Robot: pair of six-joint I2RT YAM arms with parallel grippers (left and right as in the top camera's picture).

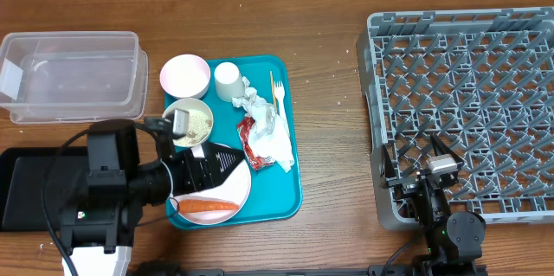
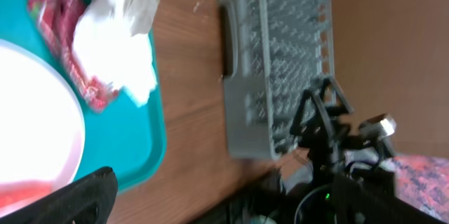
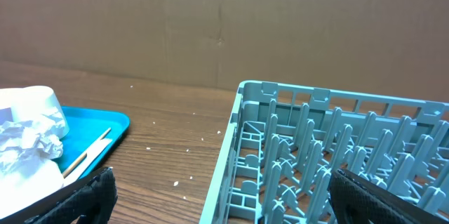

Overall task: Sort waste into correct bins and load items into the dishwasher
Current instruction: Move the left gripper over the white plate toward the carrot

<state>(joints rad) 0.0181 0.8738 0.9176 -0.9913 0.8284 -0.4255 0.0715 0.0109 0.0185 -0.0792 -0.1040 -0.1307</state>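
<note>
Found jaws spread wide on both arms, with nothing gripped in either.

Located the left gripper high over the round white plate, at the near end of the teal tray. Confirmed in the left wrist view: fingers at the lower corners of the frame, plate rim and tray edge between them.

Located the right gripper over the near-left corner of the grey dish rack. Confirmed in the right wrist view: fingers set wide, the rack's wall and pegs ahead.

Recorded an orange carrot piece lying on the plate. Recorded on the tray beyond the plate:
- a small bowl holding pale rice-like scraps, partly hidden by the left arm
- a second white bowl at the far-left corner
- a white cup just beside that bowl
- a slim fork along the right side
- crumpled napkins
- a red wrapper touching the napkins

Noted the clear tub at the far left of the table. Noted the black tray nearer than the tub, partly under the left arm. Found the tub empty.
</note>
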